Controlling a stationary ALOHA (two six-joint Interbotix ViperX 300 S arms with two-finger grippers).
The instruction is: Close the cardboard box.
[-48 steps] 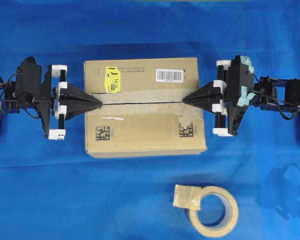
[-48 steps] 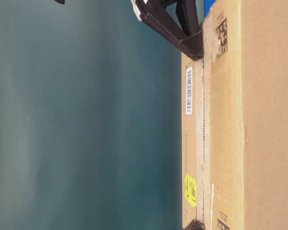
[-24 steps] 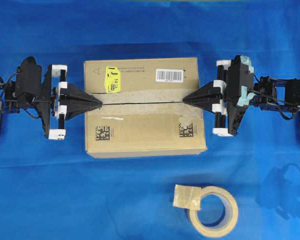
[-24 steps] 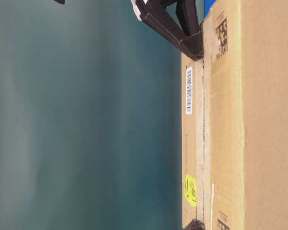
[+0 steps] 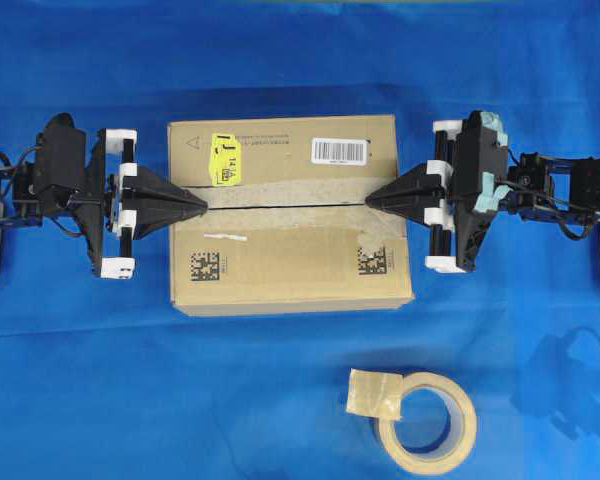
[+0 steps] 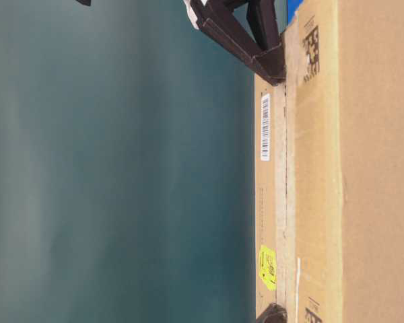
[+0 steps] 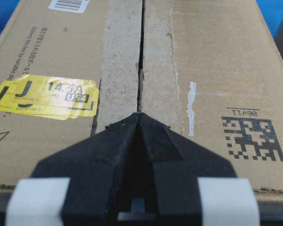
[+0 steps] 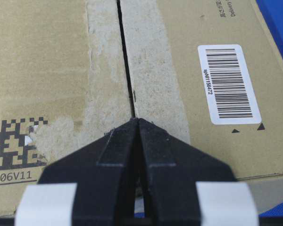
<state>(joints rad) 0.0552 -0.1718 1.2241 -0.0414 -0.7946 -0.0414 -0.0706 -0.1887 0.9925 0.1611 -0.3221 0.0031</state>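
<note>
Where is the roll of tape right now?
In the overhead view the tape roll lies on the blue cloth at the bottom right, in front of the cardboard box and apart from it.

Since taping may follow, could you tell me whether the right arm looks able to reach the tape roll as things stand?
Probably yes: the tape roll lies in the open on the blue cloth, in front of the cardboard box, nothing between it and the shut right gripper.
</note>
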